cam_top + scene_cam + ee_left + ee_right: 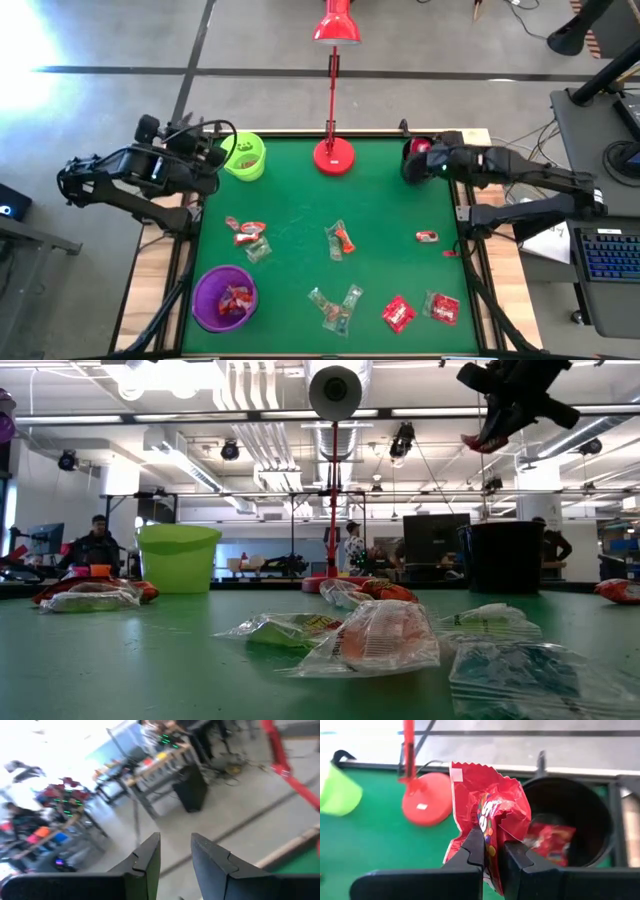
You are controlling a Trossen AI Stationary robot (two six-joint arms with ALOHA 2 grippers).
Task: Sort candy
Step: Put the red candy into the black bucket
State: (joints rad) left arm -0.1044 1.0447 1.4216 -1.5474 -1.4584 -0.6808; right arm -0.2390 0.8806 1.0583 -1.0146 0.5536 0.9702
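My right gripper (492, 851) is pinched tight on a crinkled, glossy red candy packet (490, 805) with coloured dots printed on its foil. I hold it in the air just beside the round black cup (592, 810) at the back right of the green felt table (290, 230). Inside that dark cup lies another shiny red packet (551, 840). In the low view the held wrapper (484, 442) hangs high above the cup's matte wall (505, 555).

My left gripper (175, 857) waits off the table's back left corner, near the smooth lime-green plastic cup (245, 157); its two flat dark fingers stand slightly apart with nothing between them.

The rest of the candy (340, 240) lies scattered over the felt: crumpled clear greenish wrappers, red-and-white ones and two flat red packets near the front edge. A ribbed purple cup (224, 297) at the front left holds several red sweets. A red desk lamp (333, 155) with a round base stands at the back middle.
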